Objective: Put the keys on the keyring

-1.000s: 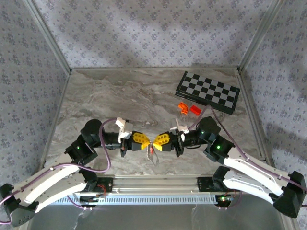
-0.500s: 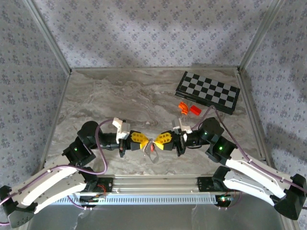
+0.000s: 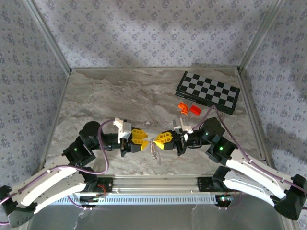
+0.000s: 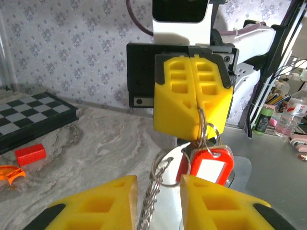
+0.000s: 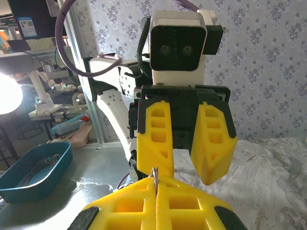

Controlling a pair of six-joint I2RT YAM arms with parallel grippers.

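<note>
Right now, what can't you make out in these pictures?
Red-tagged key and chain: in the top view, too small to tell whether joined.
Chain's lower end: left wrist view, cut off by the bottom edge between the fingers of the left gripper.
What the right gripper pinches: right wrist view, hidden by its shut fingers except a metal sliver.

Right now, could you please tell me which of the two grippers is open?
The left gripper: its yellow fingers stand apart, while the right gripper is shut on the keys.
</note>
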